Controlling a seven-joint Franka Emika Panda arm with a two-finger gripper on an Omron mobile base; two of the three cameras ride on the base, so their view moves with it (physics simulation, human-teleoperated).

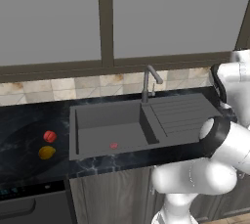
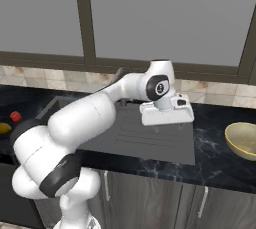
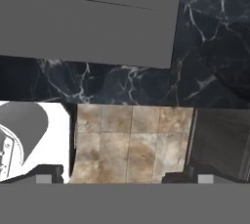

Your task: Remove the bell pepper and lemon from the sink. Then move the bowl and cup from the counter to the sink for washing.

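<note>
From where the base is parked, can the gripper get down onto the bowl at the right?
Probably yes. The gripper hangs open over the sink's drainboard, and the bowl sits on the counter just to its right, with nothing standing between them. The bowl is cut off at the frame edge, so the reach is a judgement.

no readable text, labels, brands or numbers on anything in these views

Surface finishes as rendered

The counter (image 1: pixel 29 120) is glossy veined marble; the sink (image 1: pixel 105 120) matt grey; the bowl (image 2: pixel 242 140) shiny brass.
</note>
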